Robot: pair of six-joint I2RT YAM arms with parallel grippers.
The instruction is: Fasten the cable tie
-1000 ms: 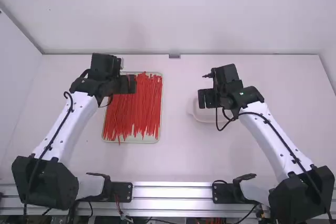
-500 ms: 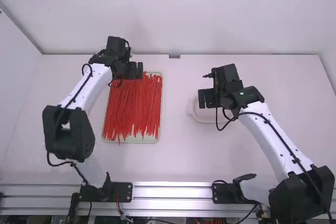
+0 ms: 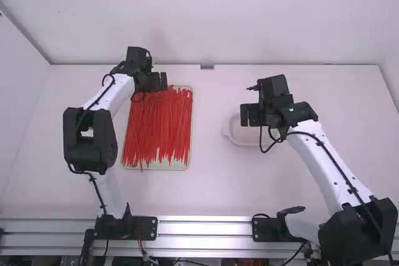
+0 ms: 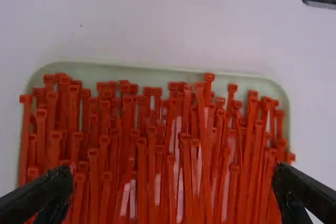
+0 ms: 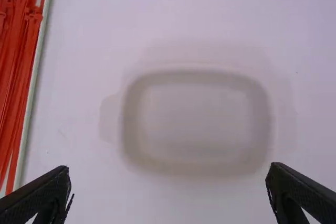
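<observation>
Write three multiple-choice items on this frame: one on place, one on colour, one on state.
1. The left gripper is over: A the far end of the tray; B the white dish; C bare table.
2. The cable ties are: A blue; B red-orange; C black.
3. The right gripper is: A shut on a tie; B shut, empty; C open.
Answers: A, its fingers flank the ties' heads by the tray rim; B, seen in high and wrist views; C, its fingers stand wide apart above the white dish.
</observation>
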